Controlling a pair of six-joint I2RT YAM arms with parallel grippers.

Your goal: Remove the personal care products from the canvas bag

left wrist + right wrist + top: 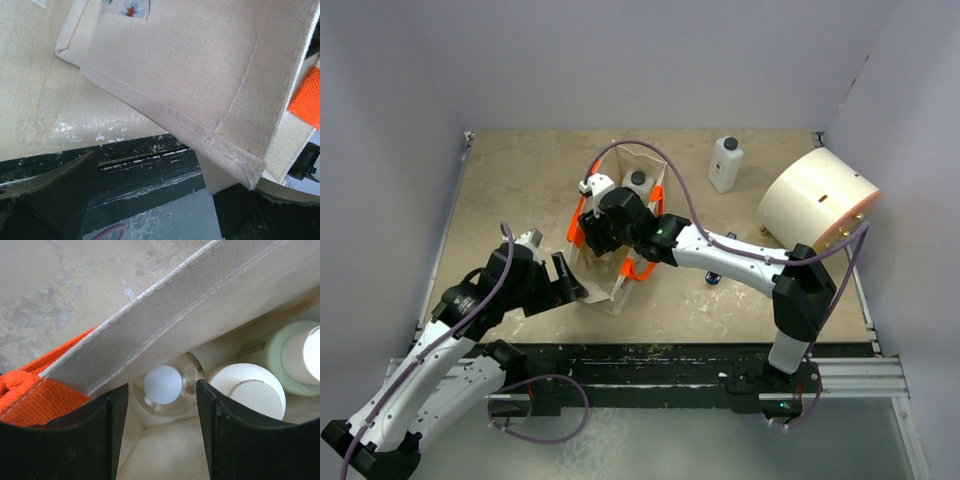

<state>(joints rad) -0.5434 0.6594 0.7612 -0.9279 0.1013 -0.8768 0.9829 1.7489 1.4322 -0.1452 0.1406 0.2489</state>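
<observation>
The cream canvas bag (pixel 617 288) with orange handles (pixel 575 232) stands mid-table. My right gripper (pixel 161 391) reaches into its mouth, open. Its black fingers (pixel 107 430) stand either side of a clear bottle with a round white cap (pixel 163 384) and touch nothing. Beside that bottle in the bag are a cream-capped bottle (pixel 247 390) and a pale green one (pixel 280 352). A dark cap (pixel 638 179) shows at the bag's far end. One white bottle with a dark cap (pixel 725 164) stands on the table behind. My left gripper (pixel 150 187) is open at the bag's near bottom corner (pixel 235 155), which lies over its right finger.
A big cream cylinder (pixel 818 205) lies at the right. A small blue object (pixel 713 277) sits under my right arm. The bag's grey rim strip (pixel 150 315) and orange handle (pixel 30 395) run close above the right fingers. The table's black front rail (pixel 150 165) lies below the left gripper.
</observation>
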